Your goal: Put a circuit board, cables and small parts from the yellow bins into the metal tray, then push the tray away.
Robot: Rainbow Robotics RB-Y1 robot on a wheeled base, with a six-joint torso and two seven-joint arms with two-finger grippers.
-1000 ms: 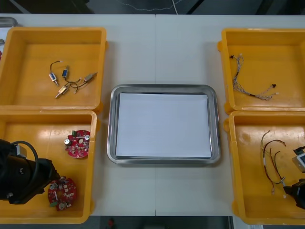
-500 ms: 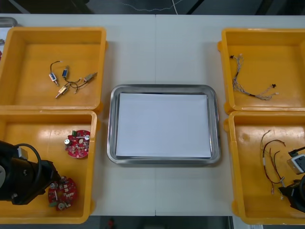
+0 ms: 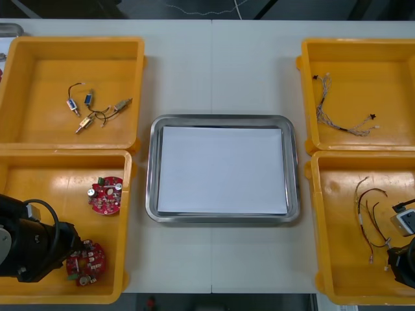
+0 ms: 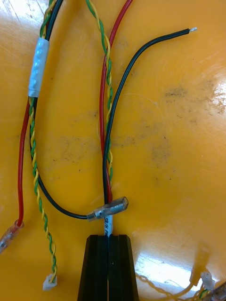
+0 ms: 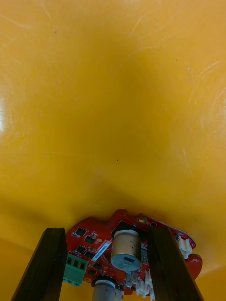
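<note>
- Left gripper (image 3: 73, 258): down inside the near yellow bin (image 3: 39, 181) on the robot's left, at the nearer of two round red circuit boards.
- Left wrist view: the left gripper (image 5: 108, 229) has its black fingers (image 5: 47, 263) spread wide. They straddle the nearer circuit board (image 5: 87, 235), which lies on the bin floor and reaches out past one finger. Whether the pads touch the board cannot be told. Nothing is gripped.
- Nearer circuit board (image 3: 85, 262): near the front wall of that bin. The second circuit board (image 3: 106, 195) lies farther in, apart from it.
- Right gripper (image 3: 397, 258): low in the near bin on the right (image 3: 337, 227), at the near end of the cables (image 3: 369, 214).
- Right wrist view: the right gripper (image 4: 109, 236) is closed to a thin slit, pinching a white labelled sleeve where the cables (image 4: 104, 141) run in, red, black and twisted yellow-green. A small sleeved terminal (image 4: 110, 207) lies just beyond the fingertips. The rest of the cables rest on the bin floor.
- Small metal parts (image 3: 91, 107): in the far left bin (image 3: 39, 71).
- Thin twisted cable (image 3: 322, 110): in the far right bin (image 3: 389, 65).
- Metal tray (image 3: 222, 118): between the bins on the light table (image 3: 214, 65), white inside, holding none of the items.
</note>
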